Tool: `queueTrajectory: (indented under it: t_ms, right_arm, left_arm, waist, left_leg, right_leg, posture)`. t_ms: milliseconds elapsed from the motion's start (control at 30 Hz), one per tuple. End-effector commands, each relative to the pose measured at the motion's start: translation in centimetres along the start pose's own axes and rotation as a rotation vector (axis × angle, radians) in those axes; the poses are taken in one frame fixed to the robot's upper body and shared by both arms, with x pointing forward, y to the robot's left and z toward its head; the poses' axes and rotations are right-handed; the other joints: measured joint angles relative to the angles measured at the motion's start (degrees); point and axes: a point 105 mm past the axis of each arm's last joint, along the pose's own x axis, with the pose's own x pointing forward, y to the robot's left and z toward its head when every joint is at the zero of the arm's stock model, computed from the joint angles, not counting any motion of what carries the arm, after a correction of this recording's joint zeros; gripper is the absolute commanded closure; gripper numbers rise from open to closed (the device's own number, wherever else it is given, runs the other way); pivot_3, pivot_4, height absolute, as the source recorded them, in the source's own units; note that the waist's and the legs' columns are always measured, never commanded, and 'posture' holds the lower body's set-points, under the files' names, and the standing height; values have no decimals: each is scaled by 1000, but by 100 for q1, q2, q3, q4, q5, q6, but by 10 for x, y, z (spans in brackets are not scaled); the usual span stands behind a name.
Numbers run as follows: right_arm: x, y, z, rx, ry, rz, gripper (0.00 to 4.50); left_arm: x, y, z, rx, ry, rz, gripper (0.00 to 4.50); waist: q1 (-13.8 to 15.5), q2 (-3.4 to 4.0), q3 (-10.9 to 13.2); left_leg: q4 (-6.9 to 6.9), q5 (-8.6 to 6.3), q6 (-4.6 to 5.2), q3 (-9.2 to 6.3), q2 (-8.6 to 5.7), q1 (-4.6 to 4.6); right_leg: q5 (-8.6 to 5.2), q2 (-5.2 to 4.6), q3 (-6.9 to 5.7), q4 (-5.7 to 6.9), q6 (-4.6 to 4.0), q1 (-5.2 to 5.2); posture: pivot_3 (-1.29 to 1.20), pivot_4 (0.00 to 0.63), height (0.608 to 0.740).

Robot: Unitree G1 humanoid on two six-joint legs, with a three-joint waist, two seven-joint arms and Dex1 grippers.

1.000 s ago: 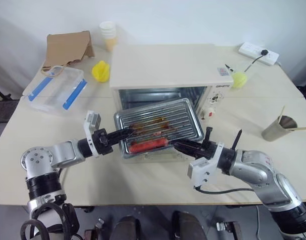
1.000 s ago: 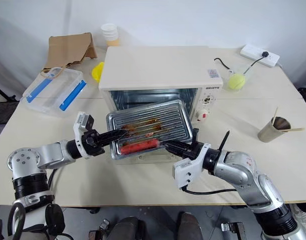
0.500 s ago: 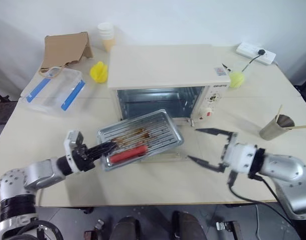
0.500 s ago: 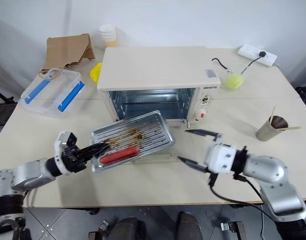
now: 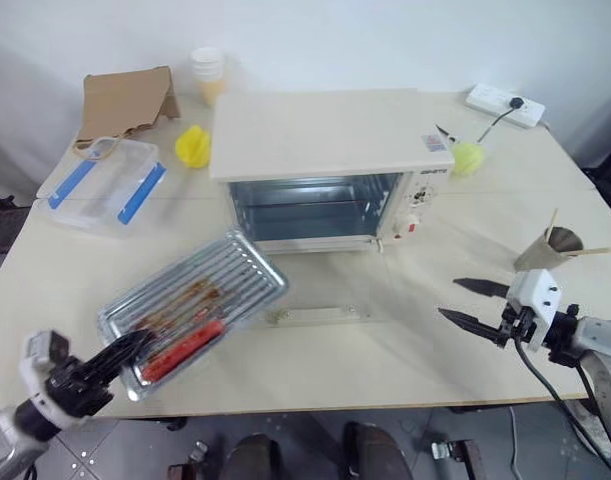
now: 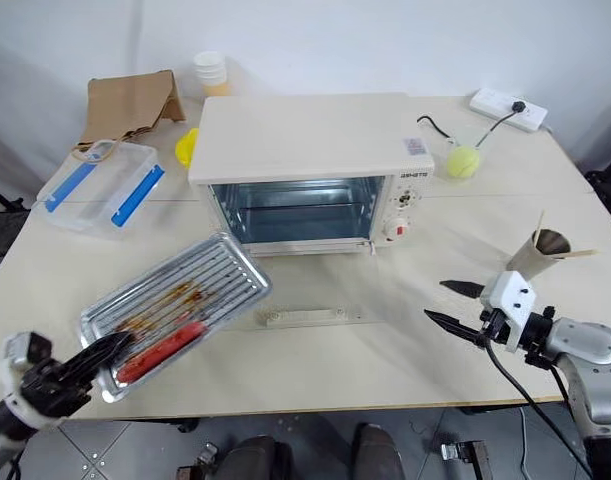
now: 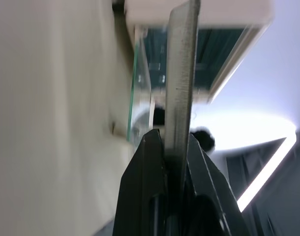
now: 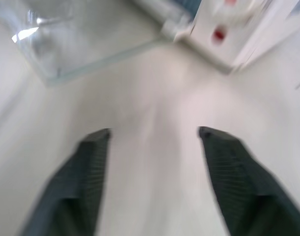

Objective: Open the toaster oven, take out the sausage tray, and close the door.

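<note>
The toaster oven (image 5: 325, 165) is sitting toward the back of the bench (image 5: 405, 340), about midway along it, with its cavity showing empty. The door (image 5: 320, 314) is lying folded down flat in front of the oven, its glass nearly see-through against the bench top and its bar handle facing the front edge.

The left pincer (image 5: 120, 352) is gripping the sausage tray (image 5: 193, 310) by its near corner, its two black fingers clamped together on the rim; the left wrist view is showing the thin metal edge pinched between them. The tray is out of the oven, hanging tilted over the front left part of the bench, its near corner reaching the front edge. The red sausage (image 5: 182, 350) is lying along the tray's lower side, with browned bits beside it.

The right pincer (image 5: 470, 303) is hovering over the front right part of the bench, well clear of the oven, its fingers standing apart with nothing between them.

A clear plastic box with blue clips (image 5: 103, 184) is resting near the back left corner, a power strip (image 5: 502, 102) near the back right corner, and a metal cup (image 5: 545, 252) by the right edge.
</note>
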Motion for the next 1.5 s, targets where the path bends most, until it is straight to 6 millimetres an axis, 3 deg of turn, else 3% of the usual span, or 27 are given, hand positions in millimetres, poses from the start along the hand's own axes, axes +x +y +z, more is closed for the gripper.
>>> queueTrajectory:
  t_ms: [33,167,200,400,667,1000,1100,1267,1500]
  right_arm:
    - [4,-2,1,-26,-14,29,2991]
    - [19,1,-2,-9,-28,89,4384]
    - [21,2,-2,-9,-28,100,4448]
    - [46,6,2,12,-53,163,4448]
    - [58,12,17,30,-143,204,4448]
    - [50,6,69,69,-365,204,4448]
    - [42,1,95,94,-436,197,4448]
    - [42,-4,123,125,-506,196,4448]
    - [47,-15,144,177,-573,176,4448]
  left_arm:
    - [-9,-15,1,44,-65,-69,4500]
    - [-22,-12,1,45,-176,-78,4500]
    - [-23,-12,1,45,-189,-79,4500]
    - [-29,-8,3,45,-334,-123,4500]
    - [-26,1,5,15,-420,-126,4500]
    - [-26,1,16,20,-440,-115,4500]
    - [-30,-3,19,32,-443,-129,4500]
    - [-34,-6,20,37,-448,-147,4500]
    - [-36,-8,8,23,-381,-157,4500]
  waist:
    - [7,0,0]
    - [18,1,-1]
    - [20,1,-1]
    - [7,4,-2]
    - [19,3,-2]
    - [10,3,-2]
    - [14,3,-2]
    - [16,3,-3]
    - [15,3,-3]
  left_leg:
    - [1,0,0,5,2,1]
    - [2,-2,-2,8,8,5]
    - [2,-3,-4,9,9,4]
    - [1,-9,-9,11,14,4]
    - [1,-10,-7,12,15,3]
    - [0,-16,-8,13,19,2]
    - [0,-17,-9,13,20,0]
    - [0,-20,-11,12,22,0]
    - [-2,-26,-15,12,22,-5]
  right_leg:
    - [-2,0,2,-1,-3,0]
    - [-6,0,3,-17,-11,1]
    - [-8,0,3,-16,-15,0]
    - [-9,1,-1,-15,-18,-4]
    - [-9,3,-4,-14,-18,-4]
    - [-9,7,-8,6,-18,-6]
    - [-9,7,-8,6,-18,-11]
    - [-9,7,-8,0,-18,-11]
    - [-9,6,-8,4,-18,-25]
  posture:
    - [0,150,740]
    - [0,150,740]
    - [0,150,740]
    - [0,150,740]
    - [0,150,740]
    - [0,150,740]
    - [0,150,740]
    - [0,150,740]
    - [0,150,740]
